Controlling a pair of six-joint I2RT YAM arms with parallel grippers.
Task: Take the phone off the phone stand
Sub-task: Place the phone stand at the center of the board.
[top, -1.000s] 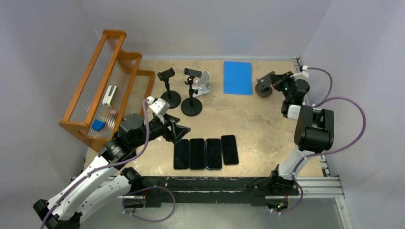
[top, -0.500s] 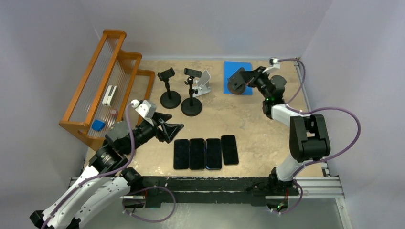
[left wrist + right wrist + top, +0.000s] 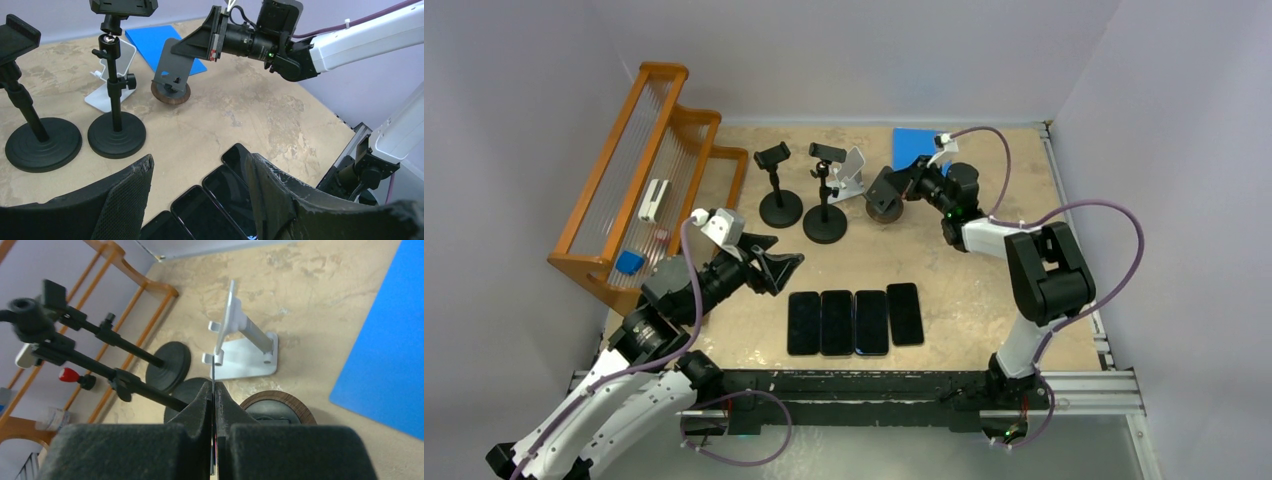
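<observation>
Behind the row of phones (image 3: 854, 321): two pole stands (image 3: 825, 229), a desk stand (image 3: 851, 176), a round-based stand (image 3: 883, 207); farther behind, a mat (image 3: 912, 141); left, a rack (image 3: 639, 180).

No readable text or labels anywhere (phone screens dark).

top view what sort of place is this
Probably a robotics lab cell: plain walls box in the table, left arm and right arm bolt to a metal rail, four phones lie lined up.
</observation>
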